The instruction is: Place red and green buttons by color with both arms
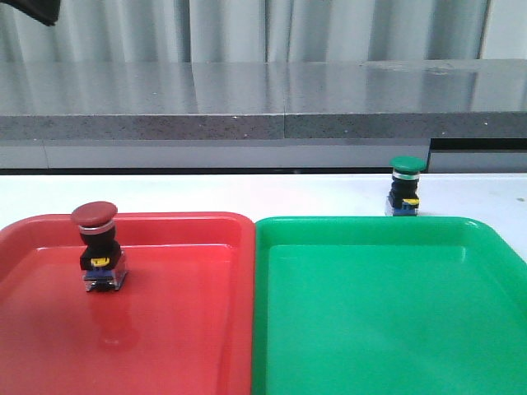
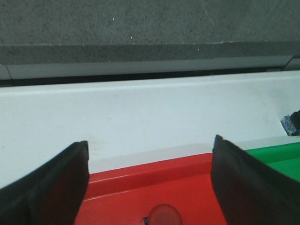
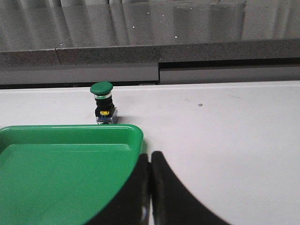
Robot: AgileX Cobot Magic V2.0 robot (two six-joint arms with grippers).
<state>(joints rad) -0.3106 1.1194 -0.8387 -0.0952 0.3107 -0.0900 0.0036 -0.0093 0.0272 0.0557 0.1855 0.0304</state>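
Red tray [image 1: 189, 329] holds the red button [image 1: 100, 247], upright, in its far-left part, standing on the tray floor. Green tray [image 1: 395, 329] sits beside the red one, rims touching or nearly so; nothing in it. Green button [image 1: 405, 187] stands upright on the white table [image 1: 247, 193], just past the green tray's far rim, toward its right end, not inside.

Left gripper [image 2: 150, 183]: fingers [image 2: 56, 183] wide apart, holding nothing, hanging above the red tray's far rim. Red button cap shows low between them, untouched.

Right gripper [image 3: 150, 187]: fingers [image 3: 173, 192] pressed together, only a thin seam between, nothing clamped. It sits by the green tray's corner over the table; it is not touching the tray. Green button is well ahead of it, apart.

Hidden or cut off: in the left wrist view the red cap is clipped by the frame edge and blurred, and only a bluish scrap of the green button's base shows at the edge. The right gripper does not appear in the front view; only a dark piece of the left one shows at its upper left corner.
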